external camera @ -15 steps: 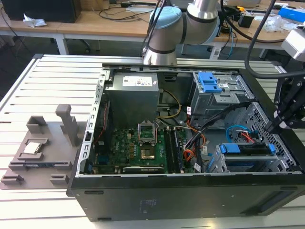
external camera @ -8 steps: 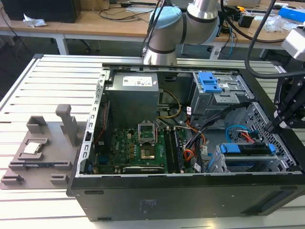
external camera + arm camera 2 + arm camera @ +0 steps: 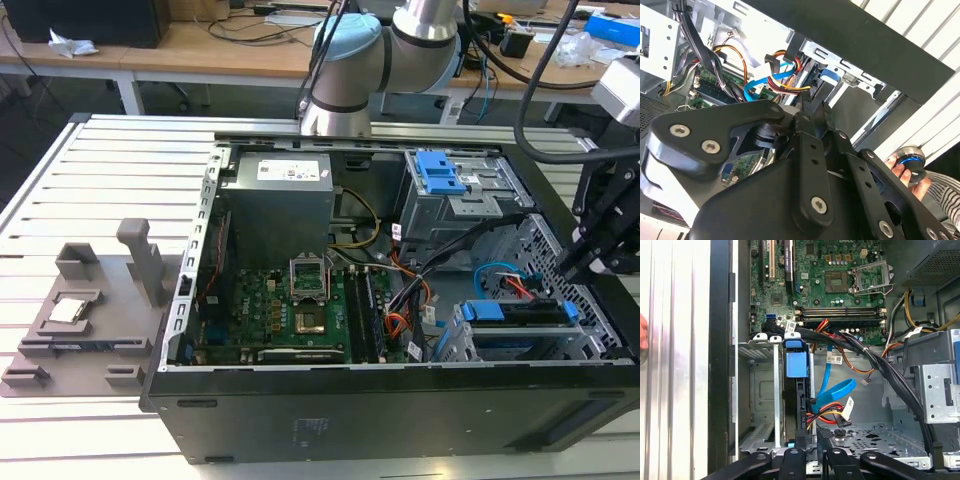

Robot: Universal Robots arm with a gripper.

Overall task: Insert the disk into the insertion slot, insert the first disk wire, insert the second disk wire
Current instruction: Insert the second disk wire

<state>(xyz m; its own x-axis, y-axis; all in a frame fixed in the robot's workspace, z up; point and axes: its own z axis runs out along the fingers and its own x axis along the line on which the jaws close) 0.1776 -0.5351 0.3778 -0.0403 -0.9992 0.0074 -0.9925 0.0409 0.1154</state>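
white slatted bench (image 3: 100, 170): my black gripper (image 3: 811, 436) (width can't tell) sits just short of thin light-blue cable loop (image 3: 839, 390), nxt to blue-framed disk (image 3: 796, 365) in silver cage slot (image 3: 775, 390).

- This looks like a robotics lab or workshop. My arm (image 3: 350, 60) rises beside a slatted aluminium table (image 3: 100, 170).
- On the table lies an open computer tower (image 3: 380, 415), its motherboard (image 3: 290, 310) bare (green board, loose cables and all).
- Next to the tower sits a grey fixture plate (image 3: 90, 310) with upright posts.
- Behind it run wooden benches (image 3: 200, 45) strewn with cables and small gear.
- In the second wrist view, a person's hand (image 3: 902, 172) holds a small round device, possibly a control knob.
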